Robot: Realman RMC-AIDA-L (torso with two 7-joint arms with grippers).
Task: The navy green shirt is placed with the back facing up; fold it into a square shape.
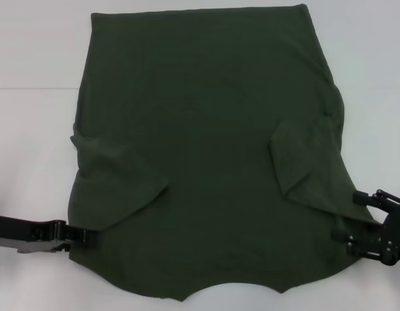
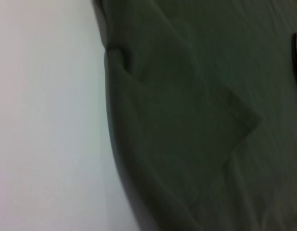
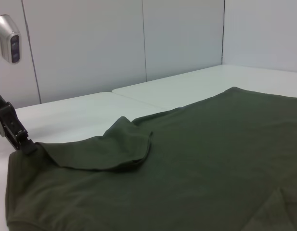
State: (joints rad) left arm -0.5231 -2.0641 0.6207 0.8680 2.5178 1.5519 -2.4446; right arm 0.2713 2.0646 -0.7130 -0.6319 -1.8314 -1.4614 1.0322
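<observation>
Soft and limp, the navy green shirt [image 1: 206, 162] lies flat on the white table [image 1: 31, 58], best pinched at its near shoulder edges, where the left gripper [image 1: 89, 236] and right gripper [image 1: 349, 227] sit, though whether either grips the cloth I cannot tell.

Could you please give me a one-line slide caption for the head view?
Navy green shirt, sleeves folded inward, on white table; left gripper and right gripper at its near corners.
</observation>
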